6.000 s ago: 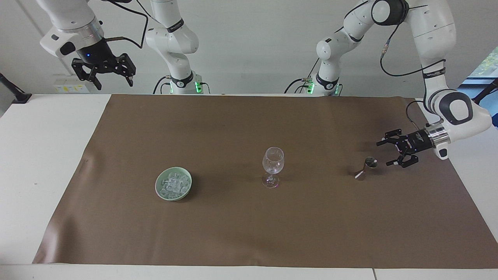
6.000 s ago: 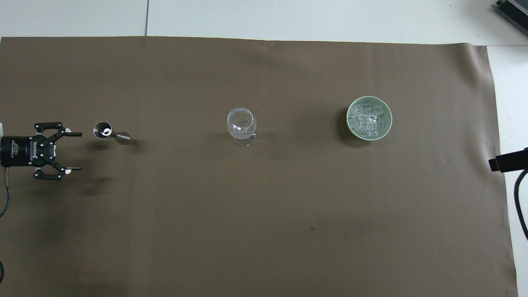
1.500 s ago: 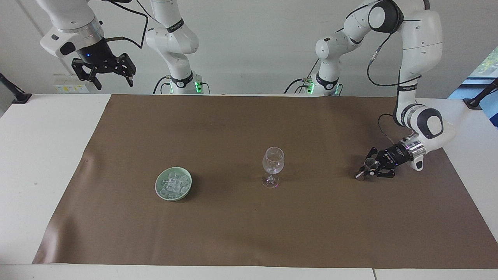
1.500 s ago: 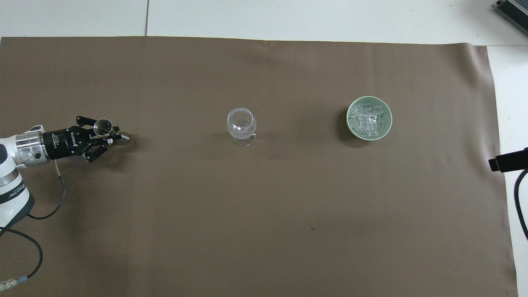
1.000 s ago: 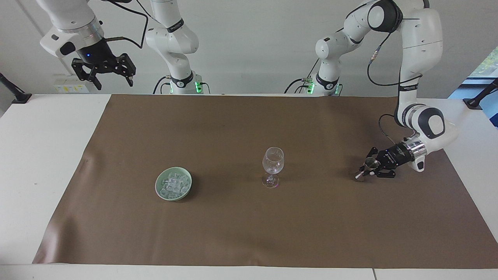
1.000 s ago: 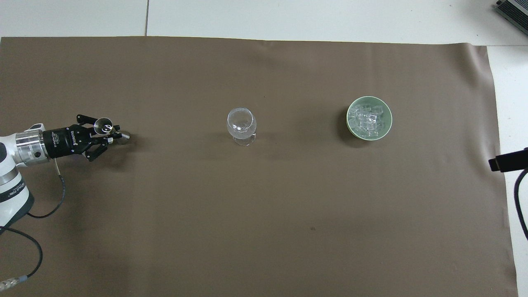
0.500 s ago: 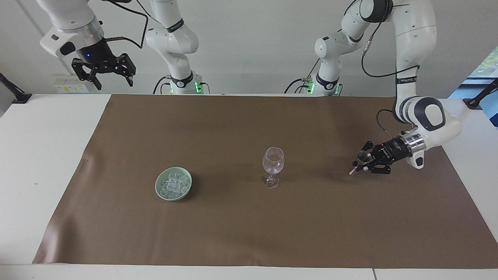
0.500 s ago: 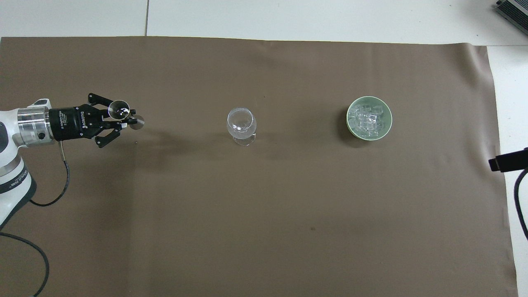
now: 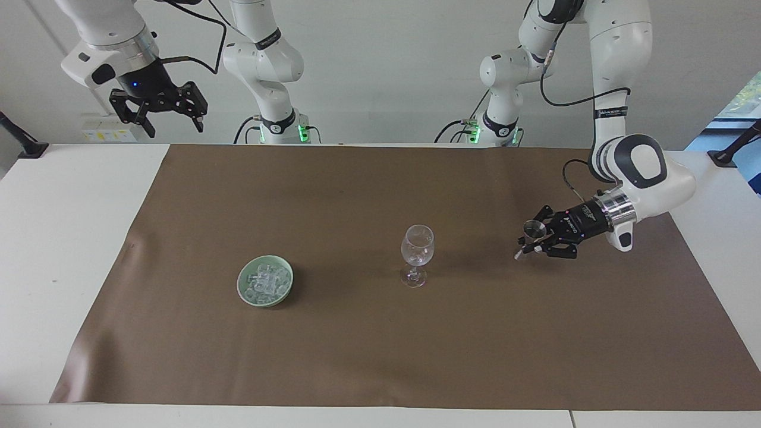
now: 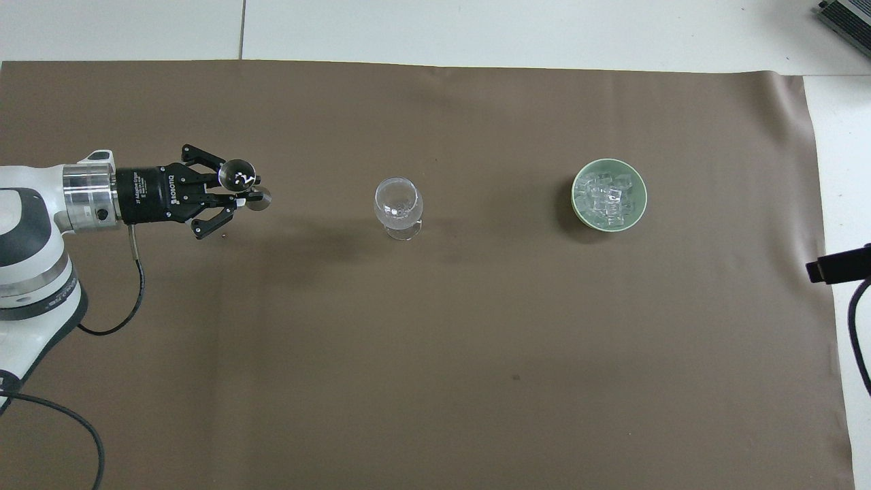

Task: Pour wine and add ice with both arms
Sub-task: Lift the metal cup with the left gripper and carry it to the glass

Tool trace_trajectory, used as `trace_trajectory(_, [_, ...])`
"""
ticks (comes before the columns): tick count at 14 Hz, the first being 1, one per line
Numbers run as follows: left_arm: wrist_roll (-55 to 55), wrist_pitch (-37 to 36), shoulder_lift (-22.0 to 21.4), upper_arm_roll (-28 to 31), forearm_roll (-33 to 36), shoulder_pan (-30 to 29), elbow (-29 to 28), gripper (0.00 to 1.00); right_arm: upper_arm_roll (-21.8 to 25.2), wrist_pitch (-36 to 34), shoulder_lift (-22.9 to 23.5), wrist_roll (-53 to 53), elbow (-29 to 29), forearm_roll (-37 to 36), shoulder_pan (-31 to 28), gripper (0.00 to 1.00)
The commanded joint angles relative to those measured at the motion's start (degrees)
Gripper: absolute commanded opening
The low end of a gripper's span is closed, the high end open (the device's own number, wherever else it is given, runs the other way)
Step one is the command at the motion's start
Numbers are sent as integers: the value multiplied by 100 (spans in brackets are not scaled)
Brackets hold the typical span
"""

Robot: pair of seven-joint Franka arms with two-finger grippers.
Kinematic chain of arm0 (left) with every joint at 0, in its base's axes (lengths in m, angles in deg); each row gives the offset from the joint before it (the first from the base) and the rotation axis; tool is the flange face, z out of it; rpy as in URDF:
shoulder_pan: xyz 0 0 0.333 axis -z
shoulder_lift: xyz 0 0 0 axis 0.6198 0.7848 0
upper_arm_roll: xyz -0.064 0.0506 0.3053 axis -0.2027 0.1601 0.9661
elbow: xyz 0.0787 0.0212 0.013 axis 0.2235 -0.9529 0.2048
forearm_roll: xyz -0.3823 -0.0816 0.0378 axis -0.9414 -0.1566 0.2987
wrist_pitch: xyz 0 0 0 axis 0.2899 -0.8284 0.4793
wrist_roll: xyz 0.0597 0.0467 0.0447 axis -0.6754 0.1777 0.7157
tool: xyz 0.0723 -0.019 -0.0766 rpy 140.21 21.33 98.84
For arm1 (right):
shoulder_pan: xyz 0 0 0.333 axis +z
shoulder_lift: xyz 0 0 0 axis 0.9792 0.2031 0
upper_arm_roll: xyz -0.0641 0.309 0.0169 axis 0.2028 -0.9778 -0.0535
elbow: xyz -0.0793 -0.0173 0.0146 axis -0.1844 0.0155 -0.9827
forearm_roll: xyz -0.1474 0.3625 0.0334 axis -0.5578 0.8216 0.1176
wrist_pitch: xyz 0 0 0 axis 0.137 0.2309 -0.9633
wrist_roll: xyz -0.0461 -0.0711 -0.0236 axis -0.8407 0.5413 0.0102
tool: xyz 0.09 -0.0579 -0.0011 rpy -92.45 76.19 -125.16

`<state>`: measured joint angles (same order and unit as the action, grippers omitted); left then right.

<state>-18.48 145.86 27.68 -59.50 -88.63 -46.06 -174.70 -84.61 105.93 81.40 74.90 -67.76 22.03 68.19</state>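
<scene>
My left gripper (image 9: pixel 531 242) (image 10: pixel 238 197) is shut on the waist of a small metal measuring cup (image 9: pixel 533 228) (image 10: pixel 237 175). It holds the cup upright in the air over the brown mat, toward the left arm's end of the table from the wine glass. Inside the cup only bright glints show, and I cannot make out the wine. The clear stemmed wine glass (image 9: pixel 417 245) (image 10: pixel 398 202) stands mid-mat. A pale green bowl (image 9: pixel 242 286) (image 10: pixel 576 197) holds the ice (image 9: pixel 265 280) (image 10: pixel 607 196). My right gripper (image 9: pixel 172 122) waits open, high over the table's edge at the right arm's end.
The brown mat (image 9: pixel 357 356) (image 10: pixel 435 340) covers most of the white table (image 9: pixel 65 238). Both arm bases stand at the robots' edge, with black cables hanging from the arms. A dark device corner (image 10: pixel 847 17) shows off the mat.
My left gripper has lifted the measuring cup off the mat and carried it toward the wine glass. The right arm has not moved.
</scene>
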Motion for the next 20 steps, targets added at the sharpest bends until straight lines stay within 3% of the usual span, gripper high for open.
trace_trajectory(1, [353, 392, -313, 97, -40, 362, -192, 0, -10, -13, -18, 103, 8, 31, -27, 100])
trace_trajectory(9, [1214, 1068, -437, 106, 618, 1091, -69, 0, -10, -13, -18, 103, 8, 31, -27, 100])
trace_trajectory(17, [1611, 1895, -472, 106, 671, 1777, -78, 0, -10, -13, -18, 103, 8, 31, -27, 100])
trace_trajectory(20, [1706, 1957, -472, 97, 1145, 1891, -52, 0, -10, -13, -18, 103, 8, 31, -27, 100])
